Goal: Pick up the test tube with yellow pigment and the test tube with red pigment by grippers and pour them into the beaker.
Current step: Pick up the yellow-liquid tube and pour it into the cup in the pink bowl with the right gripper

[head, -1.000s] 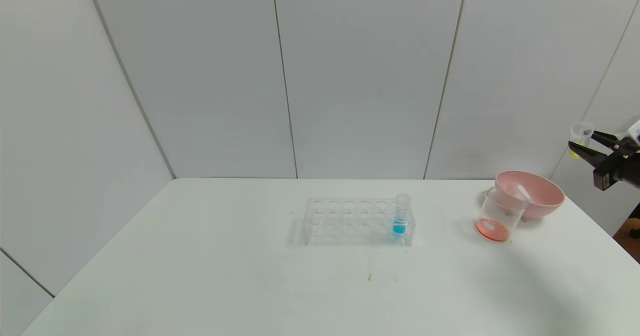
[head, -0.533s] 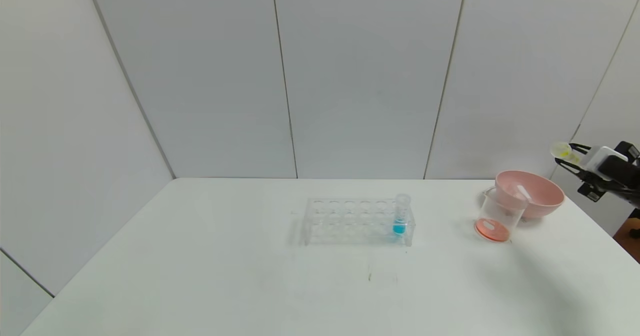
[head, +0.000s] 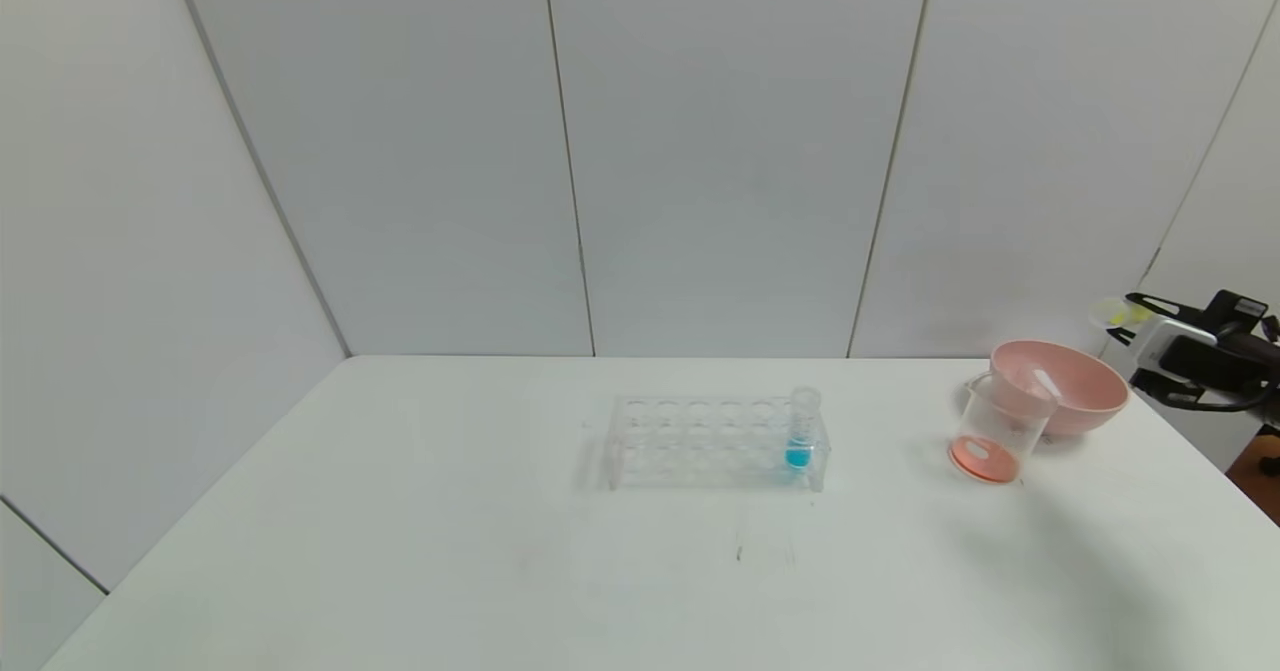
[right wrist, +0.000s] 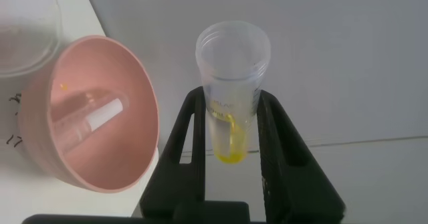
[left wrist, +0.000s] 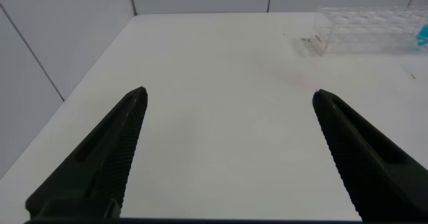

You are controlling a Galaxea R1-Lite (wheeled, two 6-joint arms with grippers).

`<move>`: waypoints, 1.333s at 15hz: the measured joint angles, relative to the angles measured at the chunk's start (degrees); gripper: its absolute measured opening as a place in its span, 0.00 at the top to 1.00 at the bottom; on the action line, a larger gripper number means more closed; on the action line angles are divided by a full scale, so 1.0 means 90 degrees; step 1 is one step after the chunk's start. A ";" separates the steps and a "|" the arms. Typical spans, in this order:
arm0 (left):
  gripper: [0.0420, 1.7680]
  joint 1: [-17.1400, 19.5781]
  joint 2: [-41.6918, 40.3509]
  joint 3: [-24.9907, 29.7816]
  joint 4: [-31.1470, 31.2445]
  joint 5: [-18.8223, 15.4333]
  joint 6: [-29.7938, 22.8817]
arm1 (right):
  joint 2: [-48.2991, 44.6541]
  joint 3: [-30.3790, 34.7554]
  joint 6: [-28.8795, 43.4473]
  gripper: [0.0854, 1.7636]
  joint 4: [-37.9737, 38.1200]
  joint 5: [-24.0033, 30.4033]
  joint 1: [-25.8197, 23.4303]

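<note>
The right gripper (right wrist: 231,134) is clamped on the yellow tube (right wrist: 232,93), tipped sideways beyond the pink bowl (head: 1060,386), probably to pour. The beaker (head: 995,431), before the bowl, holds red liquid. The left gripper (left wrist: 231,154) waits apart.

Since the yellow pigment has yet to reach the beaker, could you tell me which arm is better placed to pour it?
The right. Its gripper holds the yellow tube near the pink bowl, beside the beaker; the left gripper hangs open and empty over bare table.
</note>
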 joint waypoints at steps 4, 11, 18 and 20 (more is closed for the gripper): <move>0.00 0.0000 0.0000 0.0000 0.0000 0.0000 0.0000 | 0.0041 0.0158 -0.0194 0.73 -0.0550 -0.0003 0.0211; 0.00 0.0000 0.0000 0.0000 0.0000 0.0000 0.0000 | 0.0092 0.0440 -0.0806 0.73 -0.0769 -0.0383 0.0340; 0.00 0.0000 0.0000 0.0000 0.0000 0.0000 0.0000 | 0.0102 0.0559 -0.1103 0.73 -0.1048 -0.0383 0.0429; 0.00 0.0000 0.0000 0.0000 0.0000 0.0000 0.0000 | 0.0104 0.0550 -0.1112 0.73 -0.0992 -0.0381 0.0432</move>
